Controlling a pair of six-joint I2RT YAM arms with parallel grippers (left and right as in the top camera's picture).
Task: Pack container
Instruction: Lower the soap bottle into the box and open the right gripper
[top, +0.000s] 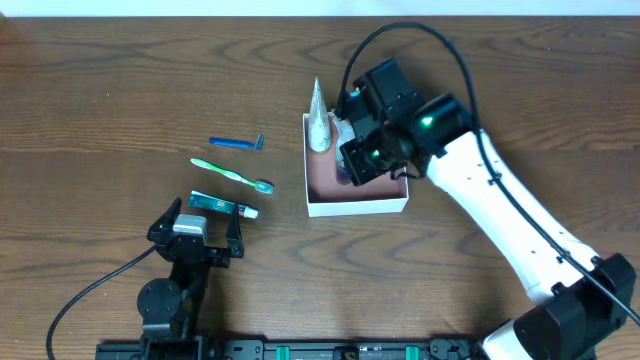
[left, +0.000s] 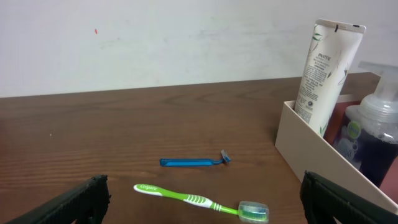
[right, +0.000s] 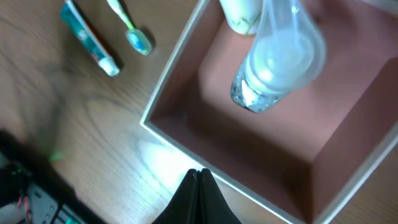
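Container (top: 356, 206), tube (top: 318, 125) cornered, bottle (right: 277, 62) beside, remainder bare

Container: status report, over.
Left gripper open, empty. Right gripper shut, over container rim. Tube, pump bottle inside. Razor, toothbrush, toothpaste outside; nothing blocking.

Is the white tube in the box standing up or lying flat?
Standing up: the white tube rises well above the container wall in the left wrist view, beside the pump bottle.

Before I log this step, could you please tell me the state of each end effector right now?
Left end effector: open, empty.
Right end effector: shut, holding nothing.
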